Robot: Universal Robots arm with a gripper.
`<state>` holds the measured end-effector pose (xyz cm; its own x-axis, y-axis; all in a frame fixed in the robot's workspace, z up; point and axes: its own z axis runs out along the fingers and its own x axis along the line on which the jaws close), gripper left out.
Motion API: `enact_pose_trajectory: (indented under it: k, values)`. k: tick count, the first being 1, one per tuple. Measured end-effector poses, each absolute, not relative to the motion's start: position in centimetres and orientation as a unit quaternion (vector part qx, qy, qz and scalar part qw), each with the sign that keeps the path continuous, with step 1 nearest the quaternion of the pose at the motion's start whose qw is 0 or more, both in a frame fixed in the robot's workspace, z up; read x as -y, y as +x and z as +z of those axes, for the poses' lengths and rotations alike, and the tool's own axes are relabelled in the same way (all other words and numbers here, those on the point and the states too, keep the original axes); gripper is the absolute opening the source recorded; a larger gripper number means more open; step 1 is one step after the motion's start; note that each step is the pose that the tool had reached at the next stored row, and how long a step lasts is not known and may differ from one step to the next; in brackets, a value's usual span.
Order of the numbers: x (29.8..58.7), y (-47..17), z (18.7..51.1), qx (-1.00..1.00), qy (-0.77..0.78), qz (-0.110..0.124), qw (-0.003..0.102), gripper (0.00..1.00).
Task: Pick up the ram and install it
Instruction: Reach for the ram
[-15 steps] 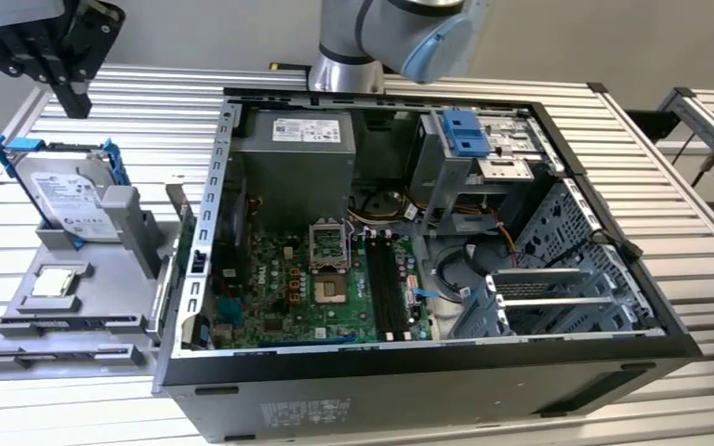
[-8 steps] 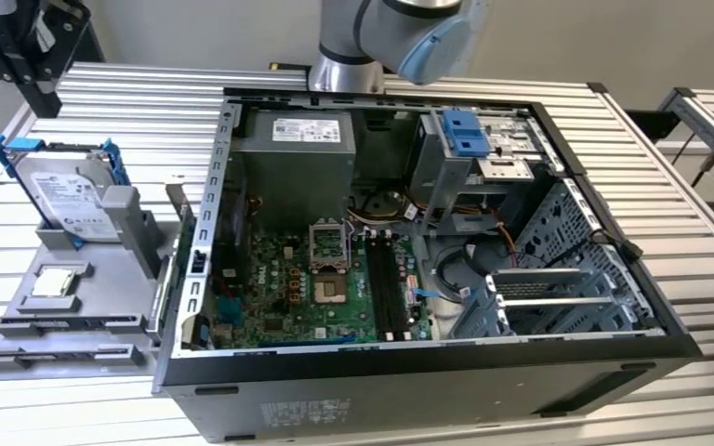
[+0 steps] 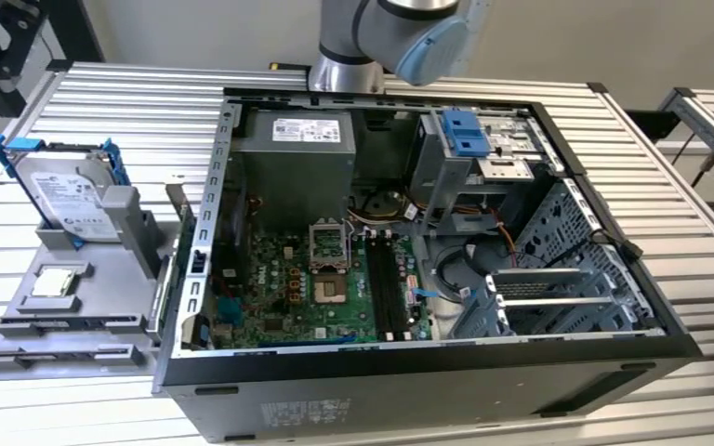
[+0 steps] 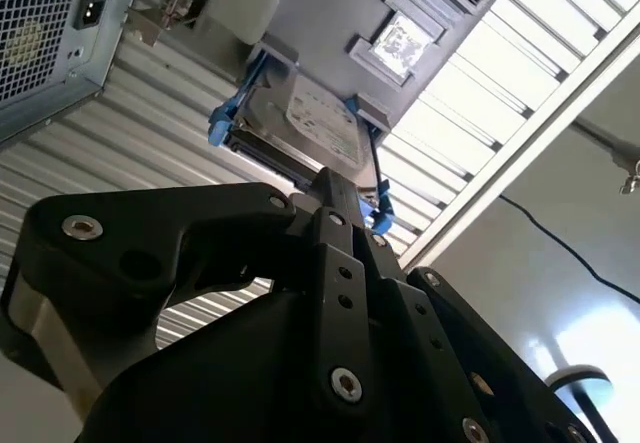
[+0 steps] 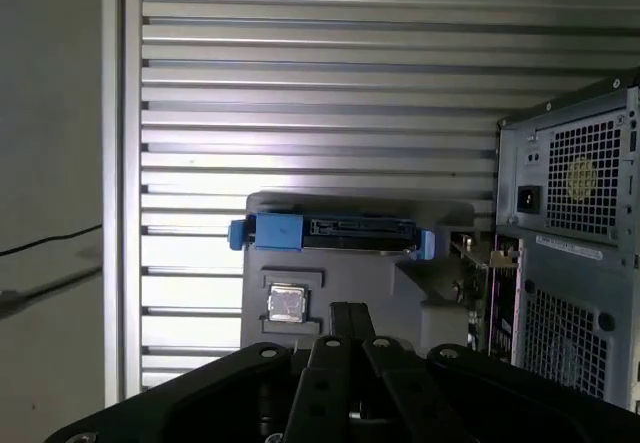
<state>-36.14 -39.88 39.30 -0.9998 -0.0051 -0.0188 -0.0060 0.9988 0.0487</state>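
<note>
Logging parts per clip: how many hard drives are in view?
1: the hard drive stands in the grey holder at the exterior view's left, beside the computer case. The case's drive cage may hide another.

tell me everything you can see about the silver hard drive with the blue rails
The silver metal hard drive stands on edge, leaning slightly, in a slot of the grey plastic holder tray; nothing else is seen touching it. Its flat face carries a white label, and blue plastic rails run along two opposite sides. It sits to the exterior view's left of the open black computer case. The first wrist view shows its dark connector edge.
</note>
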Motion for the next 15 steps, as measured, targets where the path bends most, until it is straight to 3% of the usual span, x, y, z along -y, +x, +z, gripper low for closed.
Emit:
enact_pose_trajectory:
  k: [15]
  values:
    - [39.88, -36.59, 39.3, -1.0, -0.004, 0.024, 0.01, 0.0]
